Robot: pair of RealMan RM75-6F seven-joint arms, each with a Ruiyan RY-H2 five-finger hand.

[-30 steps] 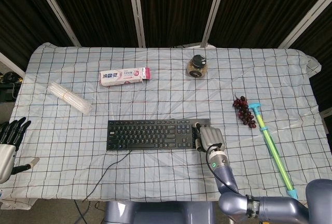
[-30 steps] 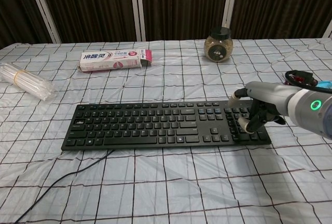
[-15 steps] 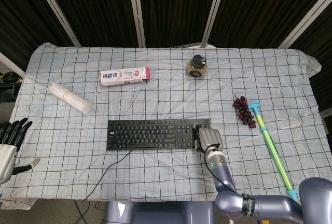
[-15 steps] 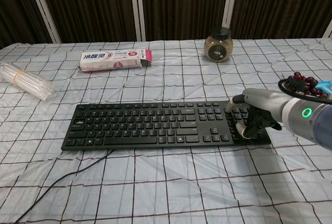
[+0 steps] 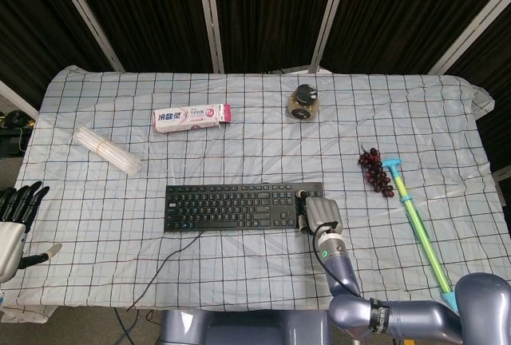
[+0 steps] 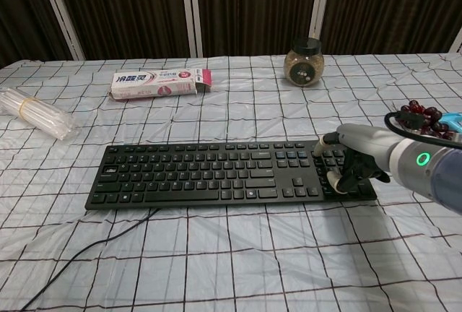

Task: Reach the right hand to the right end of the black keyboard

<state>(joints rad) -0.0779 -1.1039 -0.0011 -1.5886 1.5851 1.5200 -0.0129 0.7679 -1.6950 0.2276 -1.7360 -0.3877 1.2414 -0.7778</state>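
The black keyboard (image 5: 231, 207) (image 6: 216, 175) lies flat near the table's middle, its cable trailing off the front left. My right hand (image 5: 318, 214) (image 6: 352, 157) sits over the keyboard's right end, fingers curled down onto the number pad, thumb toward the keys. Nothing is held in it. My left hand (image 5: 16, 221) hangs off the table's left front corner, fingers spread and empty; the chest view does not show it.
A pink and white toothpaste box (image 5: 192, 116) (image 6: 160, 82) and a lidded jar (image 5: 303, 101) (image 6: 304, 61) stand at the back. A clear bundle of straws (image 5: 106, 150) (image 6: 35, 112) lies left. Dark grapes (image 5: 375, 171) (image 6: 419, 112) and a green and blue stick (image 5: 417, 227) lie right.
My right hand has crept slightly left and settled lower on the keyboard's right end. The left hand has barely moved.
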